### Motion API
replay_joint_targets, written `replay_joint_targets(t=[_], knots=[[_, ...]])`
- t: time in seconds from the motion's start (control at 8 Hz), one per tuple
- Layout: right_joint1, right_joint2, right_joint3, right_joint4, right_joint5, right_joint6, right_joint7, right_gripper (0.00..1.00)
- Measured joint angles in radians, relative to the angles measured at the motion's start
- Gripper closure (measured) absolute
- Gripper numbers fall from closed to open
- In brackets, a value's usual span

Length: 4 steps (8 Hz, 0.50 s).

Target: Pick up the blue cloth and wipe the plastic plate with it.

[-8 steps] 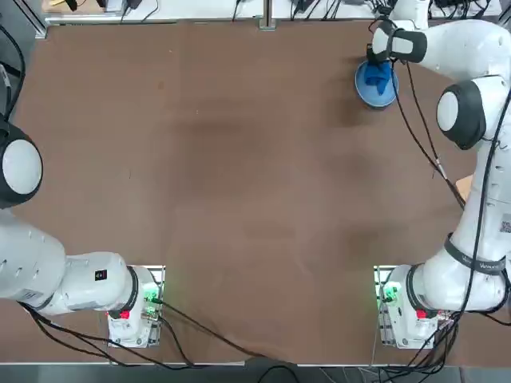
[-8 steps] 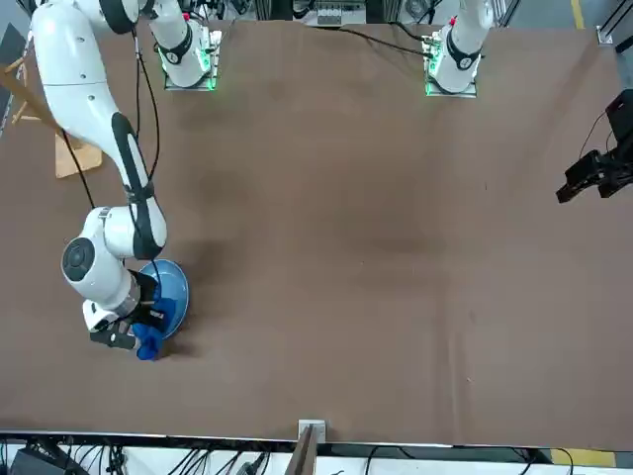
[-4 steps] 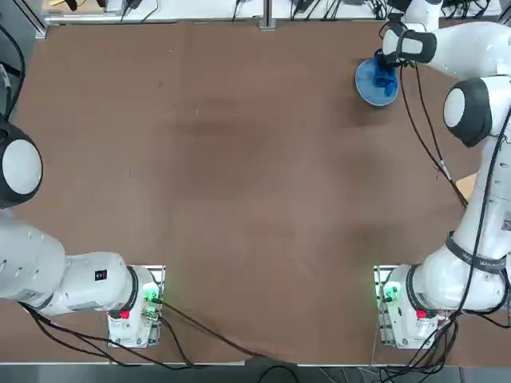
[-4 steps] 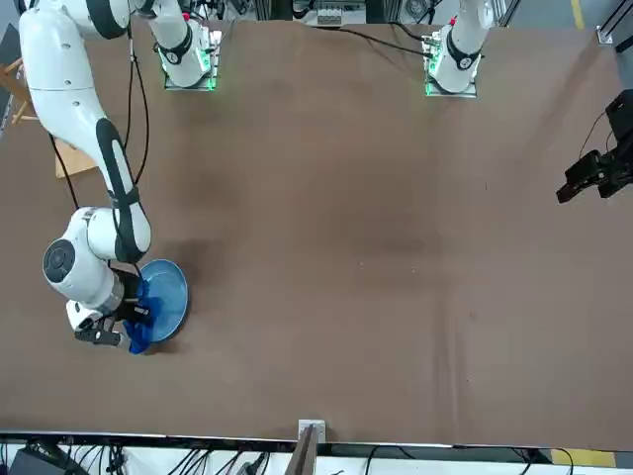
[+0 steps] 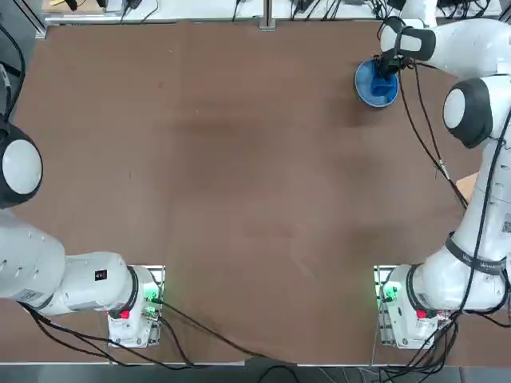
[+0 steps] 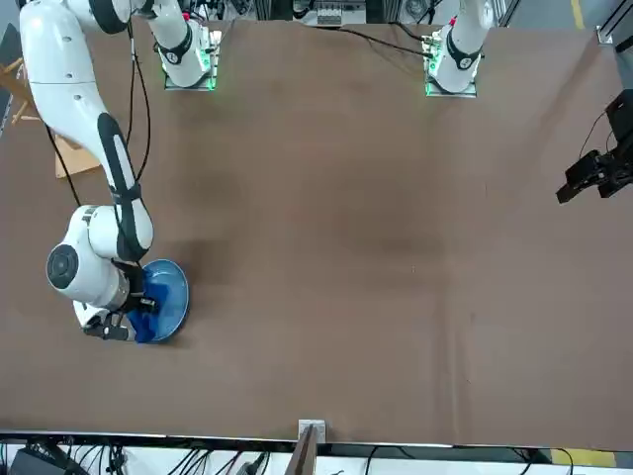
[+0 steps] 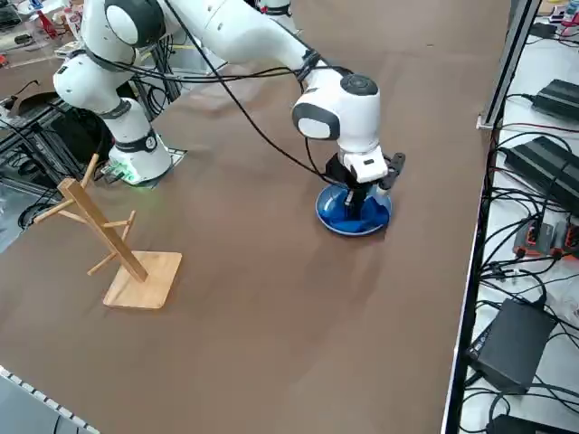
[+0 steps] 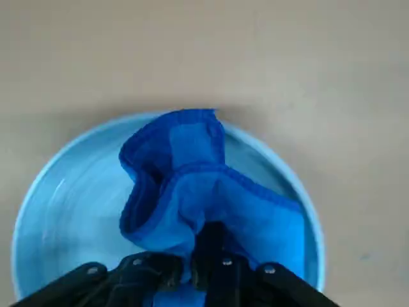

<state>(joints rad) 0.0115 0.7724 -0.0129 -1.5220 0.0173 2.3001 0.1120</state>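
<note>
The blue cloth (image 8: 192,185) is a deep royal blue, its hem stitched in a darker blue line, with paler blue where the fabric catches light. The plastic plate (image 8: 64,211) beneath it is a light sky blue, plain and unpatterned. The right gripper (image 8: 204,272) has black fingers, on an arm of white shells with grey joints. The table (image 5: 223,159) is a flat, uniform brown. A wooden rack (image 7: 113,240) is pale tan. Green lights glow at the arm bases (image 5: 387,295).
</note>
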Motion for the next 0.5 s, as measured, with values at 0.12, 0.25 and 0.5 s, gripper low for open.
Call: replay_joint_targets(t=[0.12,0.25,0.5], knots=[[0.019,-0.004,0.000,-0.001,0.000,-0.025,0.031,0.90],[0.038,-0.006,0.000,-0.003,0.000,-0.034,0.062,0.90],[0.064,-0.006,-0.001,-0.003,0.000,-0.035,0.101,0.90]])
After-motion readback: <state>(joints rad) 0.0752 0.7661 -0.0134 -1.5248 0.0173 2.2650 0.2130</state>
